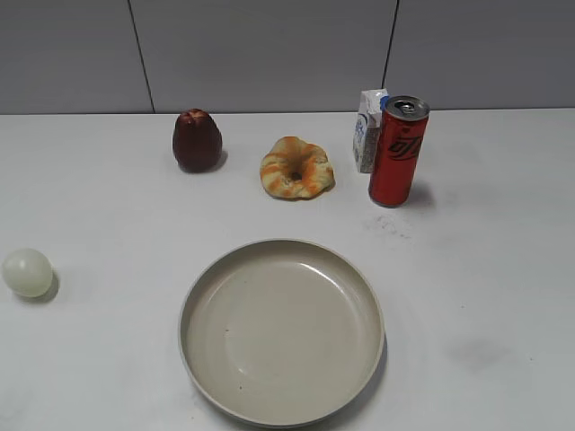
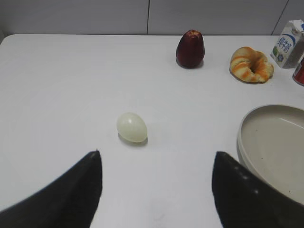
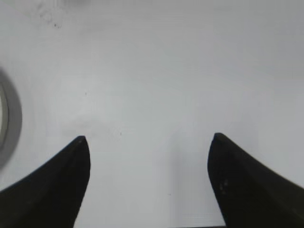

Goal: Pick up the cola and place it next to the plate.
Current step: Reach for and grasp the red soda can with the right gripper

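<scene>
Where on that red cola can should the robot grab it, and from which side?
Probably around the middle of the upright cola, coming from the front or right: its round, slim body fits between open fingers, and the milk carton crowds its back left. The right end effector, open, looks nearer.

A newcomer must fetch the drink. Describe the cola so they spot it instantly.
Start at the large round beige plate near the front of the white table. Look beyond its right rim toward the back wall, where a tall slim red metal can stands upright. It stands beside a small white-and-blue carton and is taller; only it is red with black lettering and a silver top.
</scene>
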Robot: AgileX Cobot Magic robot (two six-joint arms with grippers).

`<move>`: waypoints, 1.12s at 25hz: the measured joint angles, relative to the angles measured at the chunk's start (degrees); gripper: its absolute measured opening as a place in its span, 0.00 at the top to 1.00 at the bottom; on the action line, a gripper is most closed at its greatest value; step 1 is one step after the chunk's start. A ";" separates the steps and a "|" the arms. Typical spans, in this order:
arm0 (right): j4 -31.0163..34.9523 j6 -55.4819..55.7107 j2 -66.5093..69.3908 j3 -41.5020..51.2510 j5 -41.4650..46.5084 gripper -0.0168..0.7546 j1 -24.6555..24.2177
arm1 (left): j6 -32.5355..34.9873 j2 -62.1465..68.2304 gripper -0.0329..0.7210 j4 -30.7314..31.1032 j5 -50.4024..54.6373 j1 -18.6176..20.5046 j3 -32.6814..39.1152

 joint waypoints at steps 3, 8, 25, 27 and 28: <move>0.55 0.13 10.55 -8.49 -0.08 0.22 0.00 | 0.00 0.00 0.22 0.06 0.00 0.00 0.00; 2.39 0.13 26.38 -24.00 0.80 0.22 0.00 | 0.00 0.00 0.22 0.06 0.00 0.00 0.00; 3.87 -0.04 68.74 -66.87 7.80 0.14 12.23 | 0.00 0.00 0.22 0.06 0.00 0.00 0.00; 3.81 0.24 69.71 -66.91 7.87 0.13 12.23 | 0.00 0.00 0.22 0.06 0.00 0.00 0.00; 3.44 0.78 70.74 -66.91 7.95 0.13 12.23 | 0.00 0.00 0.22 0.06 0.00 0.00 0.00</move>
